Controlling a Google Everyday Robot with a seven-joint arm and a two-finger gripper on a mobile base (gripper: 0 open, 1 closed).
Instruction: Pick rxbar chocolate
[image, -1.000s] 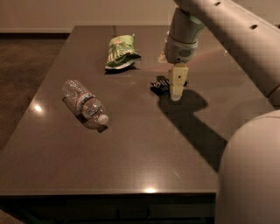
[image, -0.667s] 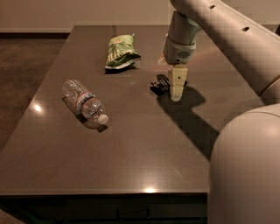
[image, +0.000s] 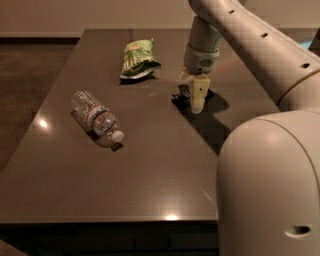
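Observation:
The rxbar chocolate (image: 181, 97) is a small flat black wrapper lying on the dark table, near the middle back. Part of it is hidden behind my gripper. My gripper (image: 197, 104) hangs straight down from the white arm and sits right at the bar's right side, low over the table. One cream finger (image: 199, 95) faces the camera and covers the other.
A green chip bag (image: 137, 59) lies at the back, left of the gripper. A clear water bottle (image: 96, 118) lies on its side at the left. The table (image: 150, 170) ends at a front edge low in view. My white arm body fills the lower right.
The gripper has stayed at the bar; the arm's near body has swung a little further into view at the lower right.

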